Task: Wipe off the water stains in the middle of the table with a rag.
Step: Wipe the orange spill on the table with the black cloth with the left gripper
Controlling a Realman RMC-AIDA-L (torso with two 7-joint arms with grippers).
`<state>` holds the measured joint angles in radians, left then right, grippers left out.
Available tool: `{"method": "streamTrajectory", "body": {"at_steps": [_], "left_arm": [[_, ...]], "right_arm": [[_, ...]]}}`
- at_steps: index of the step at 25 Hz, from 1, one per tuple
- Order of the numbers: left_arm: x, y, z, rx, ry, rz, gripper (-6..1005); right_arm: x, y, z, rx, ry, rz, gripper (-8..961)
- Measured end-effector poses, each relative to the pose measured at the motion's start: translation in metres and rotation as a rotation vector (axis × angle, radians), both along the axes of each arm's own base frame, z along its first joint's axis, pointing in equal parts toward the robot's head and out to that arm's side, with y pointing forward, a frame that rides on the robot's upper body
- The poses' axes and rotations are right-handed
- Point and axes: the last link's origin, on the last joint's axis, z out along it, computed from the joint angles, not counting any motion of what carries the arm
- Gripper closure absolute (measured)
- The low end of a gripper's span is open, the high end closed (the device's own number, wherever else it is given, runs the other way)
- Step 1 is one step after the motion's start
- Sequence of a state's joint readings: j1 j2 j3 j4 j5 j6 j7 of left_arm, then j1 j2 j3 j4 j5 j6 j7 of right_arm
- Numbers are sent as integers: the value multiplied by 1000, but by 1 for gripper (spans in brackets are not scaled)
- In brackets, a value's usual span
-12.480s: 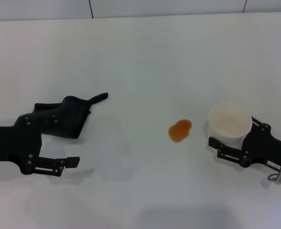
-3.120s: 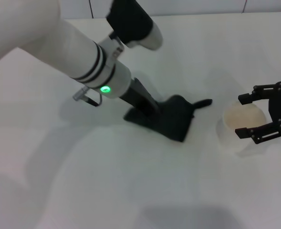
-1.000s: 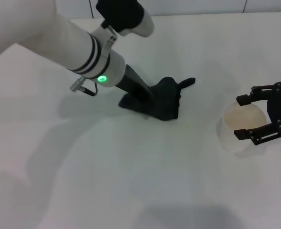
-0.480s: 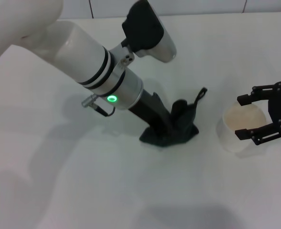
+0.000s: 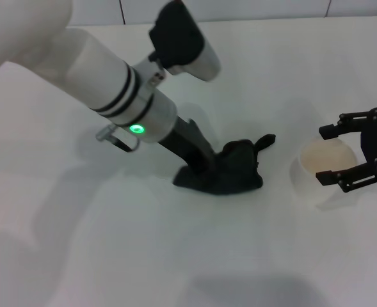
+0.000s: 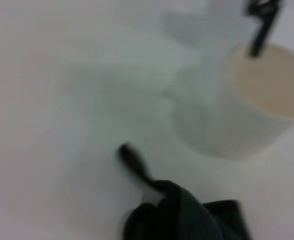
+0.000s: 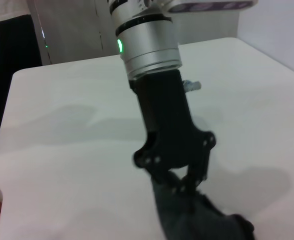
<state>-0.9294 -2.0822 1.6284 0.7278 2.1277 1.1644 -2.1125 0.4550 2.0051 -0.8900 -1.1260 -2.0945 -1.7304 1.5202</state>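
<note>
Mid-wipe: the left gripper (image 5: 207, 167) clamps the bunched black cloth rag (image 5: 233, 176) against the white table (image 5: 175, 256) mid-worktop. The right gripper (image 5: 358, 153) waits, jaws spread, near the right edge. Next, I judge, another pressed stroke.

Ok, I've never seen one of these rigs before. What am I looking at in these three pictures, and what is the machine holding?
It is a two-armed robot at a white table. The wide picture comes from a camera on its head; the other two come from cameras on its wrists. The left gripper, at the end of the white arm, presses a dark rag onto the table; the right wrist view shows it pinching the cloth. The right gripper hovers open over a white paper cup. No stain shows; the rag covers that spot.
</note>
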Motion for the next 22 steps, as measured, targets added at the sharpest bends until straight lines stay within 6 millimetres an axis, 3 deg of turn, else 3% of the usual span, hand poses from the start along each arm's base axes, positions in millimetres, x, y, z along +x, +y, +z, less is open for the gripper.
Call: {"method": "streamTrajectory", "body": {"at_steps": [7,12,16,22], "left_arm": [[-20,33,19,237,2,33,871],[-25,42,22,306,17,33,866],[-20,36,16,272,11,24,863],[-5,9,-2,96,14,-33,857]], "right_arm": [[2,-1,1,3,-4,-6,80],[2,-1,0,-1,-6,-3,80],[1,0,0,-3,-8,-2,80],[2,-1,0,-3,-10,-3,80]]}}
